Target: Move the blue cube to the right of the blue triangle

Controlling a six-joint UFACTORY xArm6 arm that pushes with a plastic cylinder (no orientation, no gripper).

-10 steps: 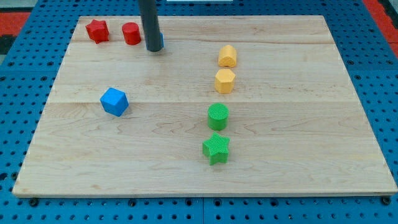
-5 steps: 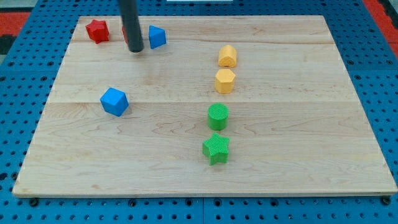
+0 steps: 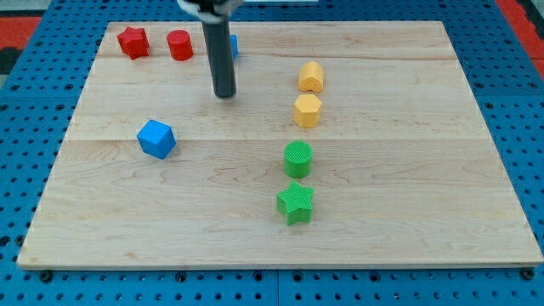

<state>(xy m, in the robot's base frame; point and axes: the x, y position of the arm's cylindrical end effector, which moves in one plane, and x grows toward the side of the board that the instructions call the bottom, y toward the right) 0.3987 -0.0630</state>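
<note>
Dark and straight, the rod has no jaws to open or close and holds nothing; my tip (image 3: 224, 93) rests on bare wooden board (image 3: 408, 212), touching no block. Taking the blue cube (image 3: 156, 138) as landmark: my tip sits up and to the view's right of it, well apart. The blue triangle (image 3: 234, 44), mostly hidden behind the rod, lies farther toward the view's top and right of the cube. Counting blocks: two blue; two red, a star (image 3: 133, 41) and a cylinder (image 3: 179, 45), both toward the view's top from the cube; two yellow (image 3: 311, 76) (image 3: 307, 110) to its upper right; two green, a cylinder (image 3: 298, 159) and a star (image 3: 296, 202), to its right and lower right.
</note>
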